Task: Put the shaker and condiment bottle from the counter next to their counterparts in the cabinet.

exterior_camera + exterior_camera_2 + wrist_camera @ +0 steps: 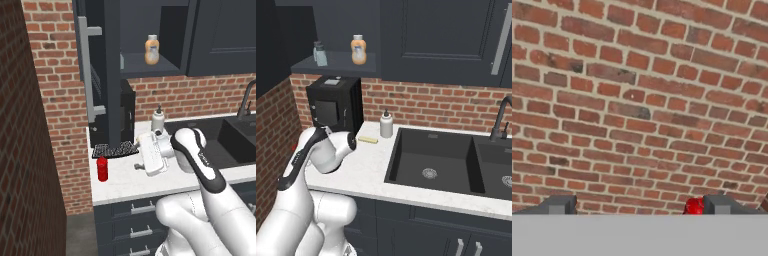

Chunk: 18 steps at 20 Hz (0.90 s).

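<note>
I can read no text anywhere: there is only a small pale mark on my forearm, too blurred to make out, and no legible label on the orange bottle in the cabinet.

My right fingertip hides most of the condiment bottle; my own arm covers that bottle in the right base view.

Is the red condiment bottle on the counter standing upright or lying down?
Upright. The condiment bottle stands on the counter with its narrower cap on top, beside the brick wall.
</note>
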Available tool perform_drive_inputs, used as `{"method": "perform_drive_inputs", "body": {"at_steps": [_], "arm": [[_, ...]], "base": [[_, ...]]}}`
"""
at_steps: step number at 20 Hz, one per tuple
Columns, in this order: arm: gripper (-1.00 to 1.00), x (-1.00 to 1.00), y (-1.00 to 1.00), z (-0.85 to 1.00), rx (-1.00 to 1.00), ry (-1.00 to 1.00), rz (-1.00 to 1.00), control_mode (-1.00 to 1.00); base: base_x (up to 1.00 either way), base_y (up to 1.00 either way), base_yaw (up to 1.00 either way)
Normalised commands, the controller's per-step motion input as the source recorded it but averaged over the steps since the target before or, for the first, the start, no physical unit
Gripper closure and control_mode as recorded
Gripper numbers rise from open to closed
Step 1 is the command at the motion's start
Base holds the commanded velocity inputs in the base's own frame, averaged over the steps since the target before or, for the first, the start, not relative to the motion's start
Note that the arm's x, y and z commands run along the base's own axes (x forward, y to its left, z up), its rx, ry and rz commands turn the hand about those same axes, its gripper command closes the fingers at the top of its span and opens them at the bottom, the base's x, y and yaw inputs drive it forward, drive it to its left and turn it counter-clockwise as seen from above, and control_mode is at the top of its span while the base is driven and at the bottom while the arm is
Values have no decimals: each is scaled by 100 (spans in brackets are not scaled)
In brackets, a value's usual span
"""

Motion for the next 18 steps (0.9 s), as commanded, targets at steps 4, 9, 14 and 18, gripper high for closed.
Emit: {"method": "perform_drive_inputs", "body": {"at_steps": [4,9,14,18], "arm": [[-100,-12,8,-19,0,0,-3,-100],[-100,6,3,-16,0,0,0,-100],[-100,18,15,-78,0,0,-2,-100],[-100,9,16,-85,-1,0,0,-100]], "base": [[0,0,0],[0,0,0],[0,0,0],[0,0,0]]}}
